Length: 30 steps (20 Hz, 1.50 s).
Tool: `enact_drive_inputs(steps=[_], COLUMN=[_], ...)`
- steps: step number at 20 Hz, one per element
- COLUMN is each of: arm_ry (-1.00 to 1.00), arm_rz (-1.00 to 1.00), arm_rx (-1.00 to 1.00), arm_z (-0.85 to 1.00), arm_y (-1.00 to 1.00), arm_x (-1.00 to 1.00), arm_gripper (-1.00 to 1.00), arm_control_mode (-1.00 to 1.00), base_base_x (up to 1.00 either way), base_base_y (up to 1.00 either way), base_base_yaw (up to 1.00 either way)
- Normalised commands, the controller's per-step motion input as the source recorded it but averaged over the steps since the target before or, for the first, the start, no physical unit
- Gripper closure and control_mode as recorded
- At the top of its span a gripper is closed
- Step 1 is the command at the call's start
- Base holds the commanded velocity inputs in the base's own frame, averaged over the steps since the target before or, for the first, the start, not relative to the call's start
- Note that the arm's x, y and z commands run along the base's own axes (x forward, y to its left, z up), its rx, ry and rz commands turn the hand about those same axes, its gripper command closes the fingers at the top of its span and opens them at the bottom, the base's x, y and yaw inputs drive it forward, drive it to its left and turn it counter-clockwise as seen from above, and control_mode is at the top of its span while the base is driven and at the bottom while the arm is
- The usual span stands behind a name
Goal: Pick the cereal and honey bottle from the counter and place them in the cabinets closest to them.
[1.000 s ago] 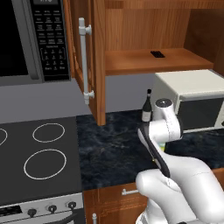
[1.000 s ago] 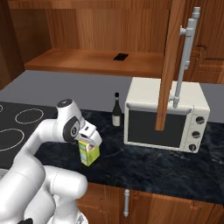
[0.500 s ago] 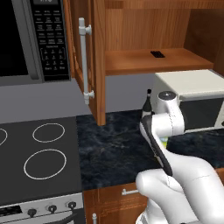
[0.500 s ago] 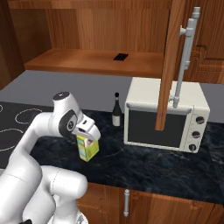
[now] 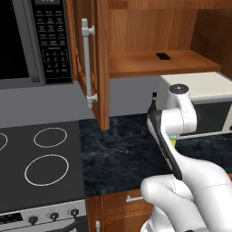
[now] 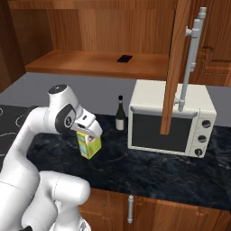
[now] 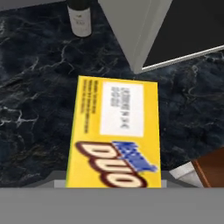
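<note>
A: Where is the cereal (image 6: pixel 89 145) right now?

B: It is held in the gripper above the counter (image 6: pixel 149 167), to the left of the white microwave (image 6: pixel 170 118) and a little nearer the front edge than the microwave's door. In the hand view the yellow box (image 7: pixel 114 133) has its printed face toward the camera, with a corner of the microwave (image 7: pixel 140 33) just beyond it.

A: And the gripper?

B: The gripper (image 6: pixel 88 128) sits directly over the top of the cereal, in line with the box. Its fingers are not clear in any view, so I cannot tell how wide it stands, but it holds the carton.

A: Anything else near the microwave?

B: A dark wine bottle (image 6: pixel 120 113) stands on the counter just beside the microwave's left wall, farther back than the cereal. In the hand view its base and pale label (image 7: pixel 80 18) show beyond the box.

A: The cabinets?

B: The upper cabinet (image 6: pixel 92 63) above the microwave is open, its door (image 6: pixel 178 67) swung out in front of the microwave. A small dark flat thing (image 6: pixel 124 58) lies on its shelf. From the left base view the arm hides most of the box; a sliver of yellow-green (image 5: pixel 172 142) shows beside the arm, lower in the picture than the microwave (image 5: pixel 207 104).
</note>
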Motion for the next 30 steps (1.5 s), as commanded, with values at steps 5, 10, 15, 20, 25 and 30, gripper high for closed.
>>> enact_drive_inputs(steps=[5,10,15,20,25,30], arm_ry=[-0.09,-0.08,-0.05,-0.01,0.0,0.0], arm_rz=[0.0,0.0,0.0,0.0,0.0,0.01], arm_rx=[0.0,0.0,0.0,0.0,0.02,0.01], arm_z=[0.51,0.51,0.55,0.57,0.66,0.61], arm_y=[0.0,0.0,0.0,0.0,0.0,0.01], arm_x=[-0.16,-0.1,-0.07,-0.02,0.0,-0.01], arm_gripper=[1.0,1.0,1.0,1.0,1.0,1.0], arm_control_mode=[-1.0,-1.0,-1.0,-1.0,-1.0,-1.0], base_base_x=[0.0,0.0,0.0,0.0,0.0,0.0], base_base_y=[0.0,0.0,0.0,0.0,0.0,0.0], base_base_yaw=[0.0,0.0,0.0,0.0,0.0,0.0])
